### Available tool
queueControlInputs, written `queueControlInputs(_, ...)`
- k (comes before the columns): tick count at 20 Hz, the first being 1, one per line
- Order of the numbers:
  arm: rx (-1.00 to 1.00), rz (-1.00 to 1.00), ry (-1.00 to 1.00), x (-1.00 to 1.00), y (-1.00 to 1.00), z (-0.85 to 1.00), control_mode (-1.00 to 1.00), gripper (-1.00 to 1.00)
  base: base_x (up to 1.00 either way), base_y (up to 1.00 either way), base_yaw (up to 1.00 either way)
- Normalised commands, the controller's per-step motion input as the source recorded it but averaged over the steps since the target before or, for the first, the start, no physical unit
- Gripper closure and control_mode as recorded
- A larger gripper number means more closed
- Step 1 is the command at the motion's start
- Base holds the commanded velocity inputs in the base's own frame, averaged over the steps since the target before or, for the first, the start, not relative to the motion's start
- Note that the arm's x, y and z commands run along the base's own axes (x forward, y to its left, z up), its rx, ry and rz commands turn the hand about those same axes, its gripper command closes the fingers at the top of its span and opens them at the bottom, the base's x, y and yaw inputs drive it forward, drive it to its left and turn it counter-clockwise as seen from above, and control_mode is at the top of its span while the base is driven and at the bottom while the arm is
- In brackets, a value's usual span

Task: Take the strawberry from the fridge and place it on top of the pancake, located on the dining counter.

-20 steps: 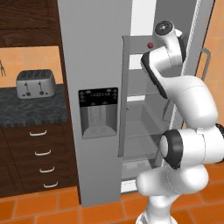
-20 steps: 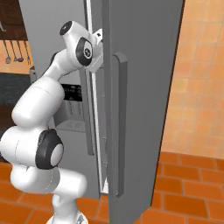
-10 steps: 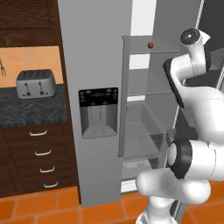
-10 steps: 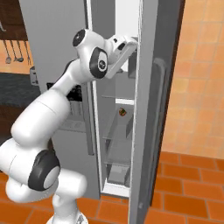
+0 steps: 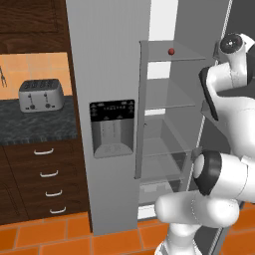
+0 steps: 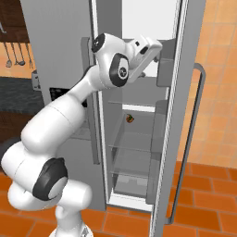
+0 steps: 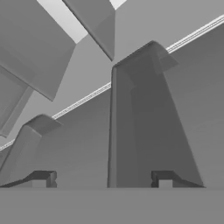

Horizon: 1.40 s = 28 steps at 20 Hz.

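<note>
Fridge right door swung wide so the shelves are reachable. Strawberry sits alone on an upper shelf, untouched; in the right base view it shows as a small red berry. Gripper is raised against the inner side of the door, well apart from the berry. Jaws look parted with nothing between them. Judgement: door-opening step nearly finished; reach to the berry is not yet begun.

grey fridge door bins close up, hand fingertips apart
</note>
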Motion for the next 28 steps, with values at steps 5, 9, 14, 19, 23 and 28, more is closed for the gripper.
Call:
queueControlInputs(5, 0.03, -0.02, -0.02, -0.4, 0.4, 0.01, -1.0, -1.0, 0.0, 0.0, 0.0)
queueControlInputs(9, 0.14, -0.17, -0.1, -0.34, 0.93, -0.01, -1.0, -1.0, 0.0, 0.0, 0.0)
queueControlInputs(14, 0.27, -0.14, -0.21, -0.38, 0.75, -0.23, -1.0, -1.0, 0.0, 0.0, 0.0)
queueControlInputs(19, 0.4, -0.08, -0.26, -0.43, 0.59, -0.37, -1.0, -1.0, 0.0, 0.0, 0.0)
queueControlInputs(23, 0.44, -0.04, -0.14, -0.47, 0.39, -0.26, -1.0, -1.0, 0.0, 0.0, 0.0)
queueControlInputs(28, 0.46, 0.0, -0.08, -0.42, 0.28, -0.14, -1.0, -1.0, 0.0, 0.0, 0.0)
